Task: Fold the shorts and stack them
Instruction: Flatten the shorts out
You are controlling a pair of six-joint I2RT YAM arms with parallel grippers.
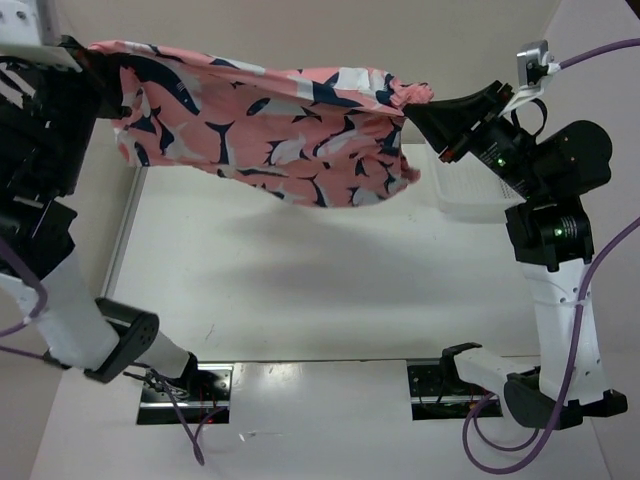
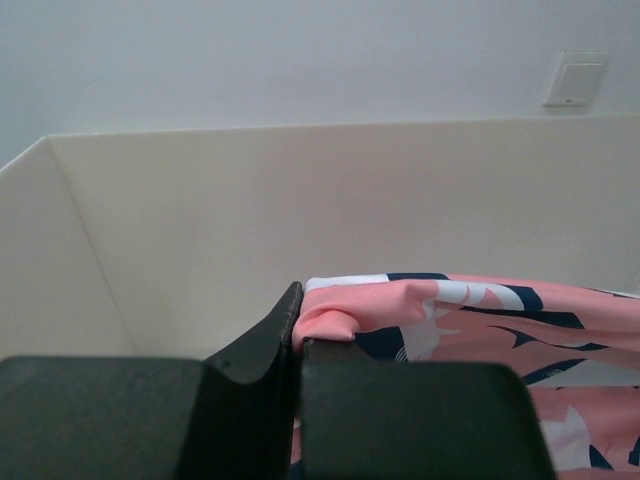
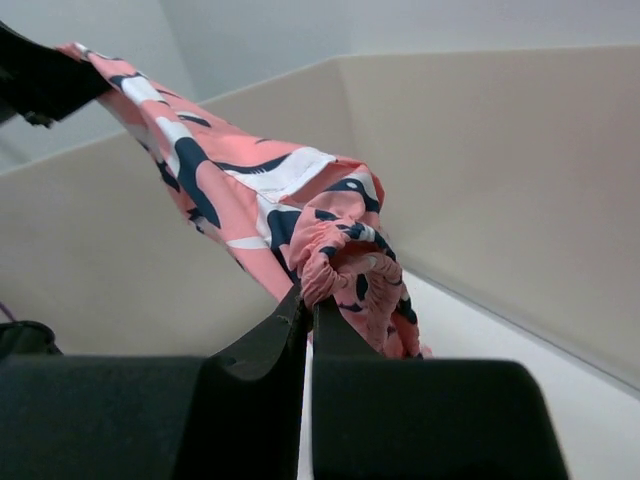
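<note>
The salmon-pink shorts (image 1: 265, 125) with navy and white whale shapes hang stretched in the air across the back of the table, held at both ends. My left gripper (image 1: 92, 62) is shut on their left end; in the left wrist view the cloth (image 2: 470, 310) bunches between the fingers at my left gripper (image 2: 298, 330). My right gripper (image 1: 412, 104) is shut on the right end. The gathered elastic waistband (image 3: 345, 255) sticks out above my right gripper (image 3: 309, 300).
A white mesh basket (image 1: 465, 190) sits at the back right, partly under the right arm. Beige walls (image 2: 300, 200) enclose the white table (image 1: 300, 290) at the back and sides. Both arm bases stand at the near edge.
</note>
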